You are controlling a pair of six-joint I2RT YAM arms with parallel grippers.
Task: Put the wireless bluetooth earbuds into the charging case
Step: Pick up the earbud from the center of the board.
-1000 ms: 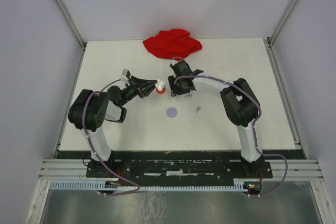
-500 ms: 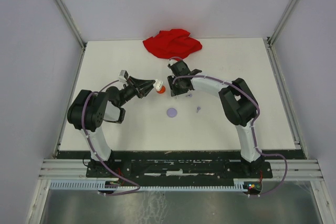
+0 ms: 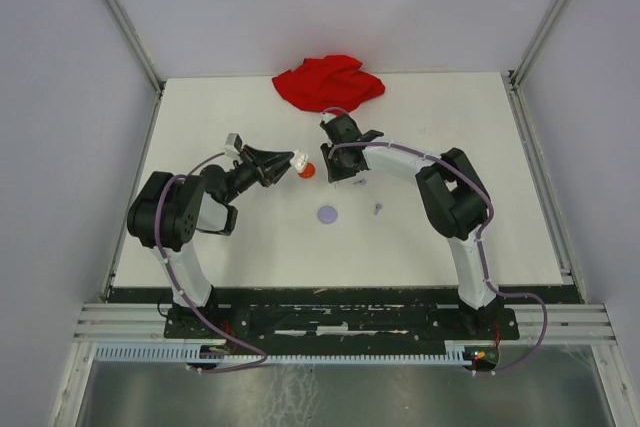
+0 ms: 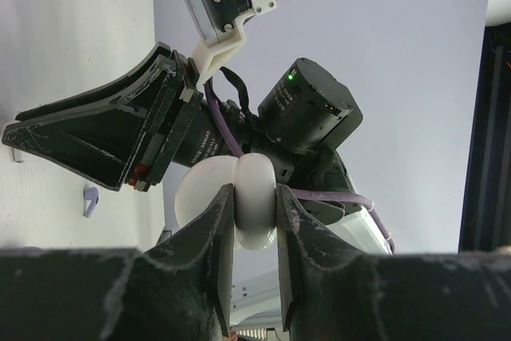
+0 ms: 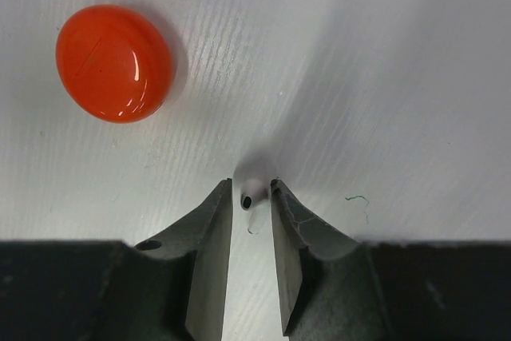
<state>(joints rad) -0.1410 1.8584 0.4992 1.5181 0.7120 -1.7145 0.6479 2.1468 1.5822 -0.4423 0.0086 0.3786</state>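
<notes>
Early days, I judge: the left gripper (image 4: 254,212) is clamped on a white rounded plastic charging case (image 4: 257,188) at frame centre. The right gripper (image 5: 251,199) straddles a tiny white stemmed earbud (image 5: 252,192) lying low-centre on the white table (image 5: 399,77) (pinched yet? I cannot tell). No earbud is visibly seated.

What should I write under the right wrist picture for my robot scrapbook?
Right gripper straddles a tiny white earbud on the white table, with a round red disc nearby.

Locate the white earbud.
Right wrist view, centre: the white earbud sits between the tips of the right tool, down and right of the red disc.
</notes>
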